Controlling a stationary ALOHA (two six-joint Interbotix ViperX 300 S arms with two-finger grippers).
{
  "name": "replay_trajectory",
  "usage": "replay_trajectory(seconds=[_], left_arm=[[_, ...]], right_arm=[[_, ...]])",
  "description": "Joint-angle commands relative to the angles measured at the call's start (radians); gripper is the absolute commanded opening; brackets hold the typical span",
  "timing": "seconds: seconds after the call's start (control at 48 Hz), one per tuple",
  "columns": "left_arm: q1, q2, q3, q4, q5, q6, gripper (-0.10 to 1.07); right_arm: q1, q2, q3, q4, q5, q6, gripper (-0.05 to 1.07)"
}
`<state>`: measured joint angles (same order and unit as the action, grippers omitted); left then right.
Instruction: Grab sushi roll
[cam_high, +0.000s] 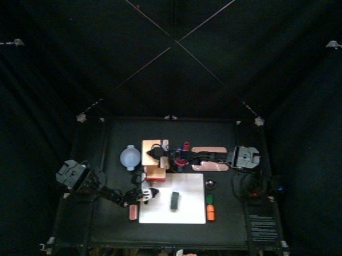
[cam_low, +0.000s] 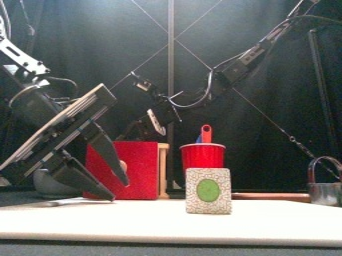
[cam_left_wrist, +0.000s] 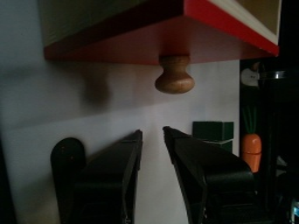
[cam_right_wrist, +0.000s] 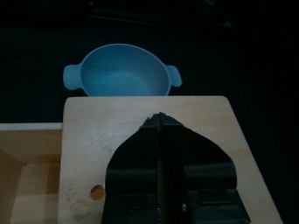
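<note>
**Containers.** Blue bowl (cam_right_wrist: 121, 73), two small side handles: empty, its inside bare in the right wrist view. It lies just beyond the tips of the right end effector (cam_right_wrist: 160, 115), past the far edge of a pale wooden board (cam_right_wrist: 117, 140). The red cup (cam_low: 203, 157) stands upright near the table's middle; from table height its inside is hidden, but a red handle and a blue piece stick up out of it. A red box (cam_low: 131, 168) stands beside the cup, just behind the left end effector; its inside is also hidden. In the left wrist view a red-edged panel with a round wooden knob (cam_left_wrist: 176, 74) sits directly ahead of the left end effector (cam_left_wrist: 152, 133).

**Task item.** The sushi roll (cam_high: 175, 200), a short dark piece, lies on a white board on the table (cam_high: 107, 230). It is just beside the left end effector on the side toward the table's middle, and not touching it. It is well apart from the right end effector.

**Arms.** Left arm comes in low and slanted, jaws pointing down toward the table. The left end effector is parted by a narrow slit, with nothing between the jaws. Right arm reaches across the middle, held above its wooden board; the right end effector is closed tip to tip and grips nothing.
</note>
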<state>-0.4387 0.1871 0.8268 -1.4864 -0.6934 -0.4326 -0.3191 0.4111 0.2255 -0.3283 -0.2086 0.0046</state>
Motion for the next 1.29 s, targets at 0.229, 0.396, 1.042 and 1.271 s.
replay_trajectory(seconds=[0.229, 0.396, 1.042, 1.271], left_arm=[[-0.037, -0.143, 0.067, 0.012, -0.005, 0.011, 0.69], [-0.066, -0.216, 0.132, 0.040, -0.005, 0.012, 0.69], [-0.018, -0.413, 0.270, 0.253, -0.058, 0.140, 0.69], [0.115, -0.486, 0.290, 0.339, -0.055, 0.310, 0.69]], right_arm=[[-0.026, 0.015, 0.008, 0.002, 0.035, -0.002, 0.04], [-0.026, 0.015, 0.006, 0.002, 0.035, -0.002, 0.04], [-0.020, 0.015, 0.008, 0.002, 0.035, 0.006, 0.04], [-0.020, 0.015, 0.006, 0.002, 0.035, 0.008, 0.04]])
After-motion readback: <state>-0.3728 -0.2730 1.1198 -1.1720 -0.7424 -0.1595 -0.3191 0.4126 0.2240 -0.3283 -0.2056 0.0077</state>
